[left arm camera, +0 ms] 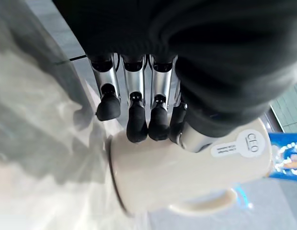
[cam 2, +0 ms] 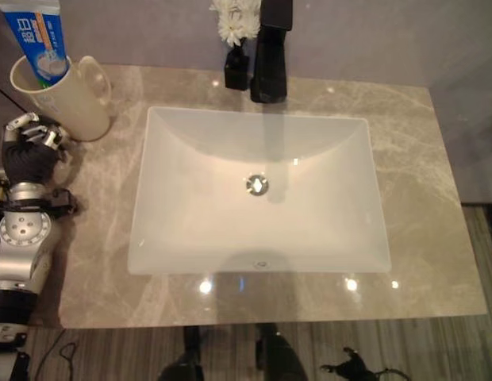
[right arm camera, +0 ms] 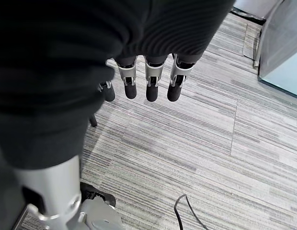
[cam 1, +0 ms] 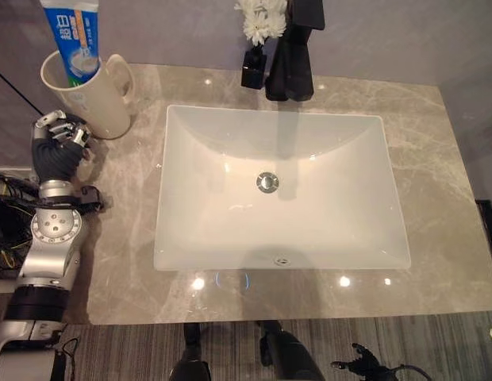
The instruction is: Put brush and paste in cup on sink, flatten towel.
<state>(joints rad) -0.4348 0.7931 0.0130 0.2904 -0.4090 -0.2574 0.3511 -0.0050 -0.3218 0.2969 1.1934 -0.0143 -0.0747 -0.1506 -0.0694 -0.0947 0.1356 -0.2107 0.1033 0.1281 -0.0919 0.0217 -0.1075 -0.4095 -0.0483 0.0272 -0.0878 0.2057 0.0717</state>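
A cream cup (cam 1: pixel 91 99) with a handle stands at the back left corner of the marble counter (cam 1: pixel 440 198). A blue and white toothpaste tube (cam 1: pixel 75 44) sticks upright out of it. My left hand (cam 1: pixel 57 151) rests just in front of the cup, on its near left side. Its fingers (left arm camera: pixel 136 124) are curled nearly shut, and their dark tips lie close to the lower side of the cup (left arm camera: pixel 187 177) without wrapping it. My right hand (right arm camera: pixel 151 79) hangs low over the striped floor, fingers relaxed and holding nothing.
A white rectangular sink (cam 1: pixel 198 230) with a metal drain (cam 1: pixel 267 181) fills the middle of the counter. A black faucet (cam 1: pixel 292 55) and a small black vase of white flowers (cam 1: pixel 255 63) stand behind it. Bare counter lies to the sink's right.
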